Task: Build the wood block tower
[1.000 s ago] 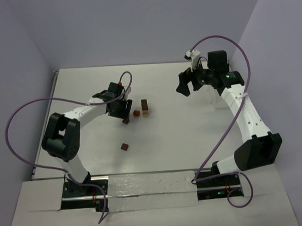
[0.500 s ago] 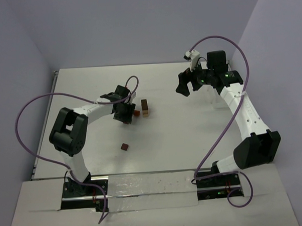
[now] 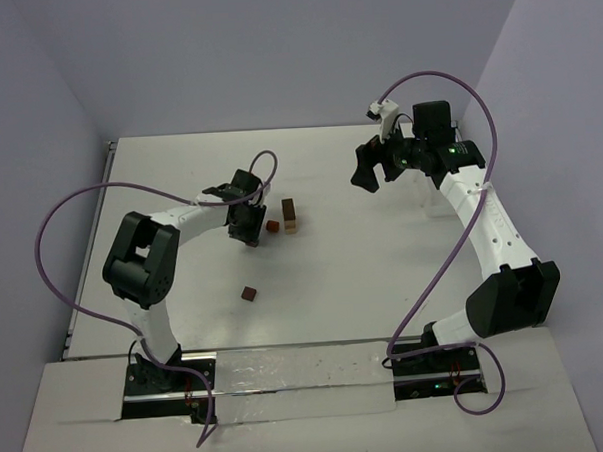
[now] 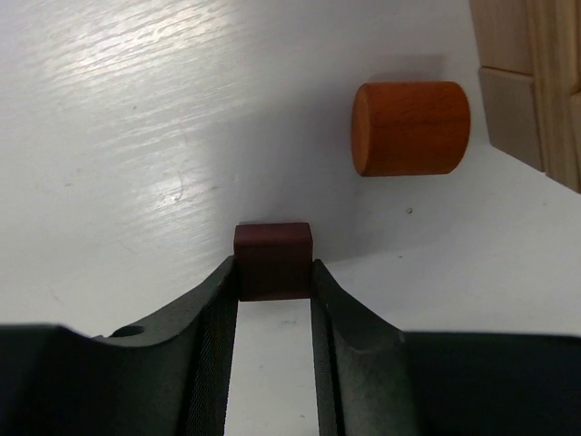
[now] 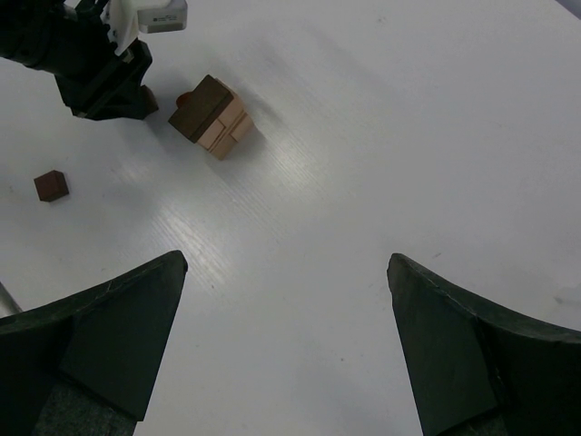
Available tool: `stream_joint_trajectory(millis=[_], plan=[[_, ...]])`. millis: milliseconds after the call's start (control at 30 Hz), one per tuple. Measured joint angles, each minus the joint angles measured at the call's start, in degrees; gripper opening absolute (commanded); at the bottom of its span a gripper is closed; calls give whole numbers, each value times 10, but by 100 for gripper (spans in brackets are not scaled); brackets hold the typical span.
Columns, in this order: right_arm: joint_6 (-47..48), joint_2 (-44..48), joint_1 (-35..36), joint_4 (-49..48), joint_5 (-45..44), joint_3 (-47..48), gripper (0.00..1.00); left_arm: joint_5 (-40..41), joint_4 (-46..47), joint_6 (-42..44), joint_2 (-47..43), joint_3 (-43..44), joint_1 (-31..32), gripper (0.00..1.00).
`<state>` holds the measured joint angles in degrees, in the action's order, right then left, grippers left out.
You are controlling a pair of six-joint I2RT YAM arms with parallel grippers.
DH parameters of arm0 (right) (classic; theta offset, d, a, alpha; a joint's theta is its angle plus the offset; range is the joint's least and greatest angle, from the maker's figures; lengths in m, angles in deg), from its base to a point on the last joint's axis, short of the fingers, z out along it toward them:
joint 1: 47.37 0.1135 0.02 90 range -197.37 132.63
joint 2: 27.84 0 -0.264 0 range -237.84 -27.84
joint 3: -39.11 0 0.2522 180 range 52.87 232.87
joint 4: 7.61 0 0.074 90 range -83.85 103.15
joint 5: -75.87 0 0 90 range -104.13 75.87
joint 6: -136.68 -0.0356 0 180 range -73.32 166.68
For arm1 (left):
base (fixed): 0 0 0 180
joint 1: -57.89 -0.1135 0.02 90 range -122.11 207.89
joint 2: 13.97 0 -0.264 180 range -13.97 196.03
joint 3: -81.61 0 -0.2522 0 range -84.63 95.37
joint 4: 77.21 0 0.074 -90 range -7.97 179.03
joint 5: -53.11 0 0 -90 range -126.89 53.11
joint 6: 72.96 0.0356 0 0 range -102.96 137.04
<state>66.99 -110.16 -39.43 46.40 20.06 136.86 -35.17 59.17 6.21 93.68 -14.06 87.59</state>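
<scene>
My left gripper (image 4: 274, 269) is shut on a small dark reddish-brown wood block (image 4: 272, 261) that rests on the white table. From above, the left gripper (image 3: 250, 229) sits just left of a round-edged orange-brown block (image 3: 273, 226) (image 4: 410, 127). Right of that stands the tower (image 3: 290, 214) (image 5: 214, 116), tan blocks with a dark piece on top; its tan side (image 4: 531, 82) shows at the left wrist view's edge. Another dark block (image 3: 248, 292) (image 5: 51, 185) lies alone nearer the bases. My right gripper (image 3: 367, 167) (image 5: 286, 263) hangs open high over the table, with nothing between its fingers.
The white table (image 3: 364, 273) is walled at the back and at both sides. A purple cable (image 3: 71, 211) loops off the left arm and another purple cable (image 3: 445, 80) arcs above the right arm.
The left gripper came down towards the table and its jaws closed onto the dark block. The right arm stayed put, open.
</scene>
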Motion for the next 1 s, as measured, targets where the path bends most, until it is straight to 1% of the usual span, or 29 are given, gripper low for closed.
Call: stream_joint_trajectory(millis=[133,267,333,400,500,567,667,867,1000], plan=[[-4,0,0,1,3,2,100,24,-35,-25,-24,12,0,0],[-9,-2,0,2,4,11,100,57,-87,-78,-57,87,0,0],[-11,-2,0,2,6,13,100,53,-118,-98,-67,141,-1,0],[-12,-2,0,2,8,13,100,45,-130,-117,-78,185,0,0],[-14,-2,0,3,10,13,100,26,-145,-142,-87,218,2,0],[-15,-2,0,5,10,14,100,23,-154,-157,-86,224,7,0],[-14,-2,0,5,8,15,100,38,-176,-178,-71,230,34,0],[-14,-4,0,5,4,15,100,93,-198,-207,-28,261,118,0],[-14,-8,0,5,3,15,100,136,-204,-225,-17,274,151,0]])
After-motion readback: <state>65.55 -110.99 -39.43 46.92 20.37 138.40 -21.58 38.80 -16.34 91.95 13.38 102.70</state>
